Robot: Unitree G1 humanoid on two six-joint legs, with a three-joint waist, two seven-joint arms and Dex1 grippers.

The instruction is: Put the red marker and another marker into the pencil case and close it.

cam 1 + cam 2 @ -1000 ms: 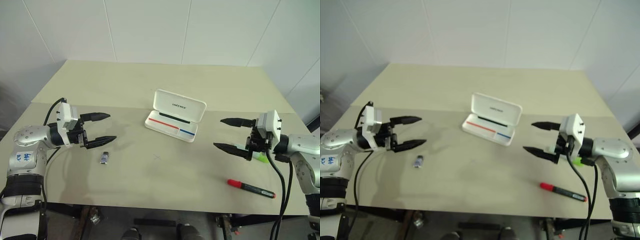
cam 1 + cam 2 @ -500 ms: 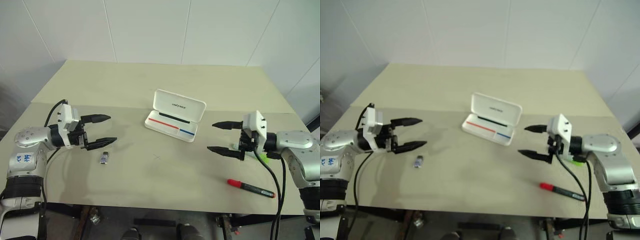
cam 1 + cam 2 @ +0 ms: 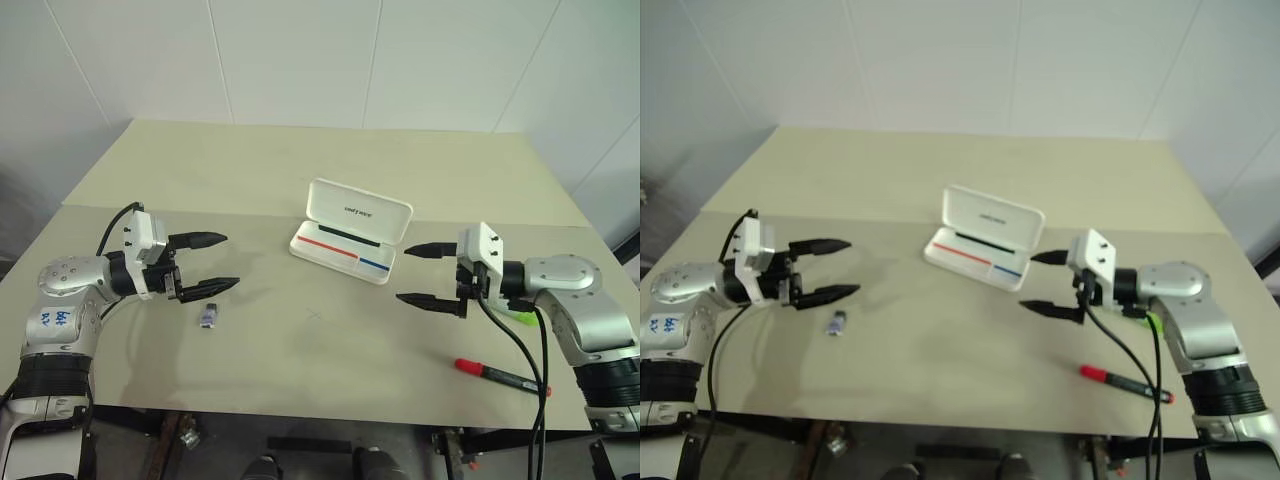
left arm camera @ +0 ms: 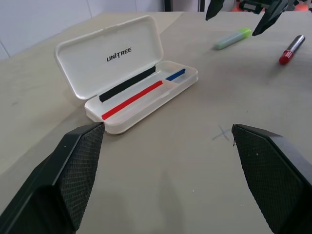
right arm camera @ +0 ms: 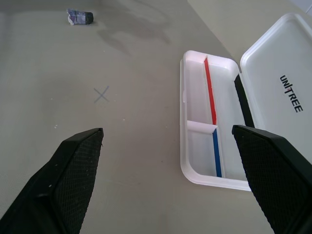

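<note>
Nothing is packed yet: the pencil case (image 3: 352,231) lies open and empty on the bench (image 3: 300,350). Both the left hand (image 3: 205,263) and the right hand (image 3: 420,274) gape wide, holding nothing. Next, the right hand should likely reach for the red marker (image 3: 502,377).

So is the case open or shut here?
Open: the case has its lid raised behind the tray, whose red and blue stripes show; no markers inside.

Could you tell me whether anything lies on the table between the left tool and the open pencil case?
No: the stretch of table between the left tool and the pencil case is bare. The left wrist view shows only a faint pencilled cross, off to the side.
</note>
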